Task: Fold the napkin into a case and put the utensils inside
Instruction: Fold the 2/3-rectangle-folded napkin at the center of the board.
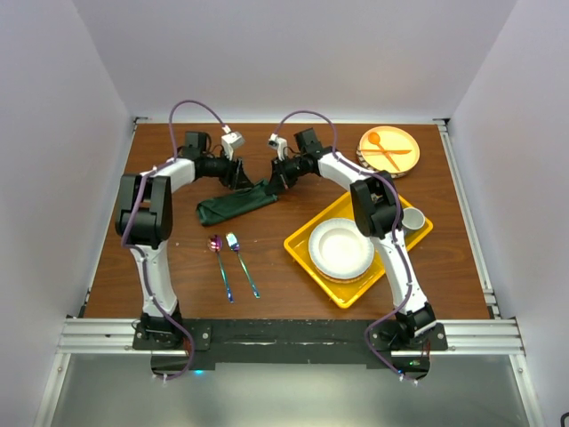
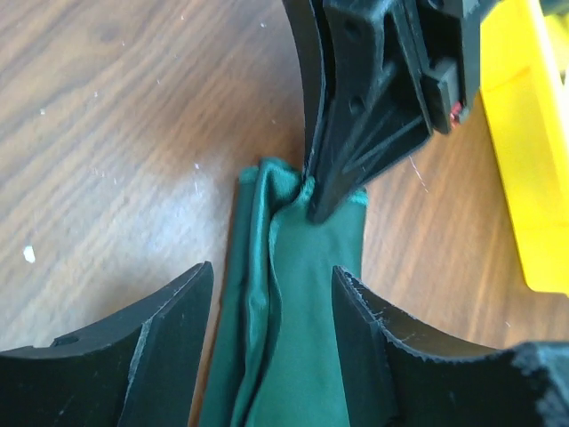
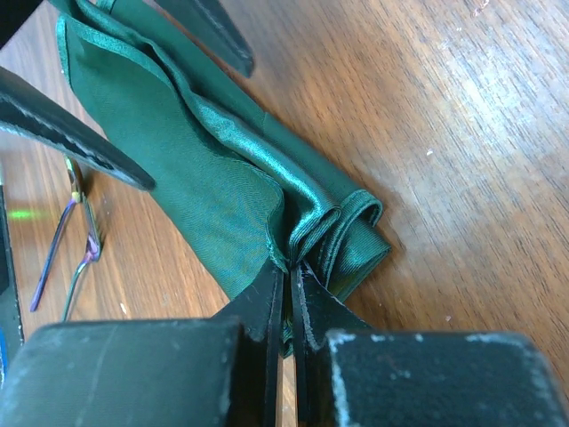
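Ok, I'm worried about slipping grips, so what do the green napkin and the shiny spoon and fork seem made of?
Napkin: woven cloth, fibre unclear; it lies in soft folds with a stitched hem and a faint satin sheen on the creases. Spoon and fork: probably polished metal with a rainbow coating; their thin handles glint purple, blue and green.
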Motion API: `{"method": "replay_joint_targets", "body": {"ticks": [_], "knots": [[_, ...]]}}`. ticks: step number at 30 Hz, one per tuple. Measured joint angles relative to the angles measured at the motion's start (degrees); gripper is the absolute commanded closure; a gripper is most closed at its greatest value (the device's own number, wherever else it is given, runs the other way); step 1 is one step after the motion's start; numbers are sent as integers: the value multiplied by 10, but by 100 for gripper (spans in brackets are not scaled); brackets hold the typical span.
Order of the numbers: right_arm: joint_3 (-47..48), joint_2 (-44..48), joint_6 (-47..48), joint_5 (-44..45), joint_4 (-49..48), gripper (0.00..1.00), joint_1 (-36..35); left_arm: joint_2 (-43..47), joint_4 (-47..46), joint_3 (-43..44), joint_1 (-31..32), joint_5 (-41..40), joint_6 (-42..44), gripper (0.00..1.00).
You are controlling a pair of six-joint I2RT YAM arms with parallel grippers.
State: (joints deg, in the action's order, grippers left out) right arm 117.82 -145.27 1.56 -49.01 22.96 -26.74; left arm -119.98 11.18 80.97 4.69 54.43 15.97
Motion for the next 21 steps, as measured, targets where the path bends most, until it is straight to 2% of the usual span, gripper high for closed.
{"method": "replay_joint_targets", "body": {"ticks": [7,13,16,18,20,21], "knots": [[-10,0,-21,-7,-20,100,1,-14,-19,13,34,-33,-13,42],[-19,0,-35,-19,-38,100,3,-40,-11,31,43,-42,-14,51],[-25,0,-42,-24,-47,100,5,-45,2,32,43,-46,-12,69],[-28,0,-47,-30,-53,100,6,-47,8,32,43,-46,-8,77],[-30,0,-53,-32,-55,100,7,-48,14,33,43,-45,-4,93],[-30,0,-54,-32,-56,96,7,-48,18,34,43,-44,-5,99]]}}
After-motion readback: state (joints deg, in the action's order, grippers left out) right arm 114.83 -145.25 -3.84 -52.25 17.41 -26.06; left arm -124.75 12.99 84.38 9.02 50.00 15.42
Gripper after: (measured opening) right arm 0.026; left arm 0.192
